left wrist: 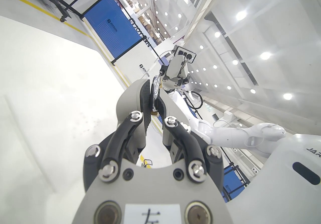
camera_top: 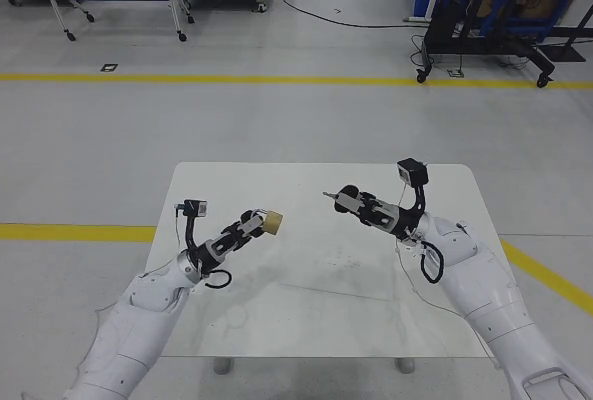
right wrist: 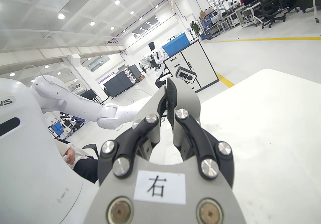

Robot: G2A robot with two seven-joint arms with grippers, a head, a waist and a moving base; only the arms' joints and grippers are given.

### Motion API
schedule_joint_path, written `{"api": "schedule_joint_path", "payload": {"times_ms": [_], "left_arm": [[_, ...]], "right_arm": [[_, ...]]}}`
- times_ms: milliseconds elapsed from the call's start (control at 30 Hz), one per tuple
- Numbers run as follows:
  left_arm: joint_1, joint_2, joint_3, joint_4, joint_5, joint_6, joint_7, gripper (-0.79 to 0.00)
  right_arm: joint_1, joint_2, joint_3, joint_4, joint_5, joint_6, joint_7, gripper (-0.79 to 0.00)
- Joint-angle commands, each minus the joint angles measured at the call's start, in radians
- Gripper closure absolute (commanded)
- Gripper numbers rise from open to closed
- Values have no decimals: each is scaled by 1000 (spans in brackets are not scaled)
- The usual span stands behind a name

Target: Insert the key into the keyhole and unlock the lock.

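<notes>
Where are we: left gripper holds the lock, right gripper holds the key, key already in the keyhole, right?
Not inserted yet. The top view shows the key apart from the lock, both held above the table. The rest stands: left gripper on the lock, right gripper on the key.

Brass-coloured metal lock [camera_top: 272, 223], silvery metal key [camera_top: 329, 195], smooth matt white table [camera_top: 326, 300].

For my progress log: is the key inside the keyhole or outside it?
Outside. In the top view, the key in the right gripper is clearly apart from the lock in the left gripper.
</notes>
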Motion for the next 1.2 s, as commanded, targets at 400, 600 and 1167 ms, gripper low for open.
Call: {"api": "schedule_joint_path", "payload": {"times_ms": [400, 600, 1167], "left_arm": [[5, -7, 17, -28, 27, -42, 20, 0], [14, -9, 20, -33, 15, -69, 27, 0], [21, -10, 6, -26, 28, -70, 68, 0]], "right_arm": [[117, -54, -137, 46, -89, 209, -91, 0], [179, -95, -213, 121, -78, 205, -139, 0], [219, -143, -287, 185, -76, 147, -112, 0]]}}
